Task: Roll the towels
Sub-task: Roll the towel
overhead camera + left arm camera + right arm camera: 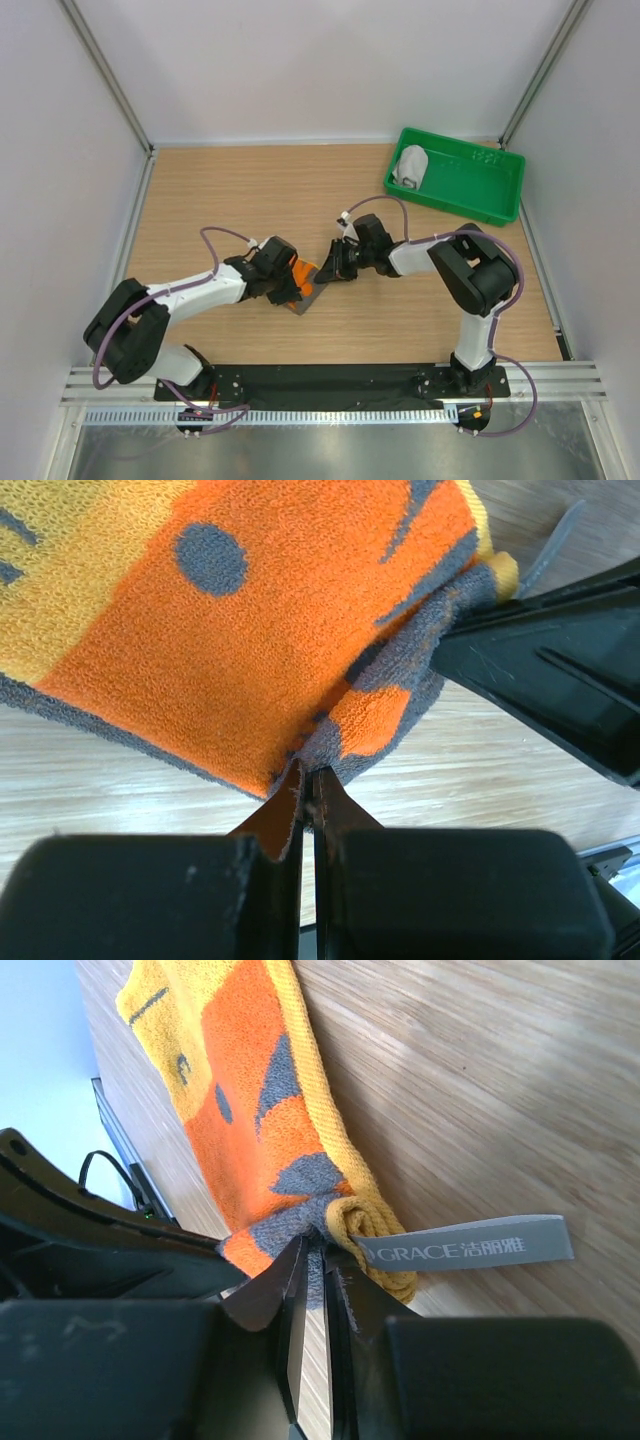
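The orange and yellow patterned towel point(306, 282) lies partly folded on the wooden table, between the two grippers. My left gripper point(292, 290) meets it from the left, jaws shut on its grey-backed edge point(310, 748). My right gripper point(326, 270) comes in from the right and is shut on the towel's grey corner point(318, 1228), beside a rolled yellow hem and a grey label point(465, 1243). In the left wrist view the towel point(250, 620) fills the upper part. The light grey towel point(411, 167) sits rolled in the green tray.
The green plastic tray point(470, 190) stands at the back right of the table. White walls and metal posts enclose the table on three sides. A black mounting plate point(330, 380) runs along the near edge.
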Tool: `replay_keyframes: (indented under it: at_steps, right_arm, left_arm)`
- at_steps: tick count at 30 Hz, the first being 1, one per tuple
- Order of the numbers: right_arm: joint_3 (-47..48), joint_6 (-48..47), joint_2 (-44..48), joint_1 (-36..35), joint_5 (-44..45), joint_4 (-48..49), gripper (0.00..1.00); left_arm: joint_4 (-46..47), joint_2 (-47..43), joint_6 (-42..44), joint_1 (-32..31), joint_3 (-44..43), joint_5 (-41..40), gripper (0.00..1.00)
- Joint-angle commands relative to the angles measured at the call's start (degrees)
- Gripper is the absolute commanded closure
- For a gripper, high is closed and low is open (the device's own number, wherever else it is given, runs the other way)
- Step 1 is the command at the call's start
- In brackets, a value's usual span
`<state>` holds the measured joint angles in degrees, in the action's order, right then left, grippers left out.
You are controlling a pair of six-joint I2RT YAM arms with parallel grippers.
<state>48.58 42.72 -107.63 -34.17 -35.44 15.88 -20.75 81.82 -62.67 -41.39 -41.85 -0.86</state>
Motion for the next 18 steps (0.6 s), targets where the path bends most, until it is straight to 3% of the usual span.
replay_keyframes:
  at_steps: [1,12,16,18]
  right_arm:
    - [1.17,-0.88,-2.40,-0.37,2.22,1.00,0.81]
    - [4.24,-4.13,-3.20,-0.37,3.71,-4.71,0.83]
    - [5.74,-5.36,-2.93,-0.37,3.98,-7.26,0.83]
    - [6.44,-5.89,-2.76,-0.37,3.98,-8.40,0.83]
  left_arm:
    - [-2.45,-3.06,0.10,0.43,0.97,-0.63,1.00]
    - [-4.29,-7.81,0.80,0.34,7.48,-1.24,0.98]
    - [-7.80,-10.80,1.33,0.34,8.80,-3.97,0.68]
    - [-8.86,-12.90,1.24,0.34,9.59,-5.28,0.59]
